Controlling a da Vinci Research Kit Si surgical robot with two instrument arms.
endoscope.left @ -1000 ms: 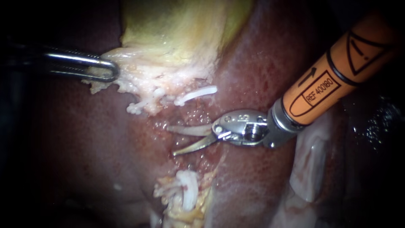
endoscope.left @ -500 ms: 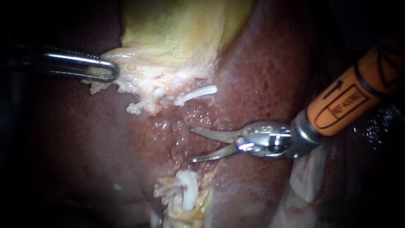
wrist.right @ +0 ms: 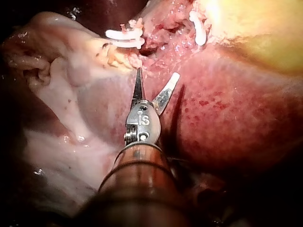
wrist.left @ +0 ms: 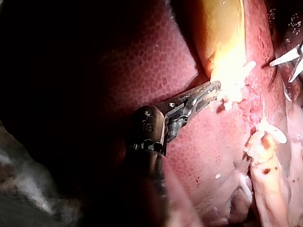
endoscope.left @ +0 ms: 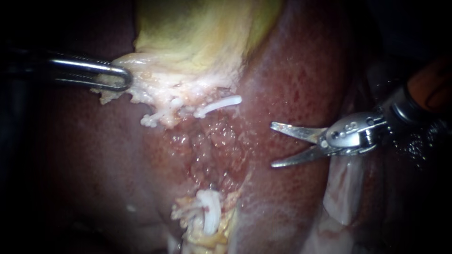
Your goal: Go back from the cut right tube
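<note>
My right instrument [endoscope.left: 273, 145] has two curved blades standing open, with nothing between them, over the liver [endoscope.left: 292, 84] to the right of the raw red bed [endoscope.left: 212, 146]. Above that bed a pale tube stump carries a white clip [endoscope.left: 219, 104]. Below it a second stump [endoscope.left: 207, 211] also bears white clips. My left instrument [endoscope.left: 117, 77] is shut on the pale fringe of the yellow gallbladder [endoscope.left: 197, 33]. The left wrist view shows its jaws [wrist.left: 208, 92] closed on that fringe. In the right wrist view the open blades [wrist.right: 157, 74] stand short of the clips [wrist.right: 124, 38].
Dark red liver [endoscope.left: 84, 155] lies all round the bed. A pale flap of tissue [endoscope.left: 343, 193] sits under my right instrument's wrist. The orange shaft [endoscope.left: 431, 84] leaves at the right edge.
My right instrument has drawn back to the right, away from the raw bed between the clipped stumps, with its blades still apart. My left instrument has kept its hold and place.
</note>
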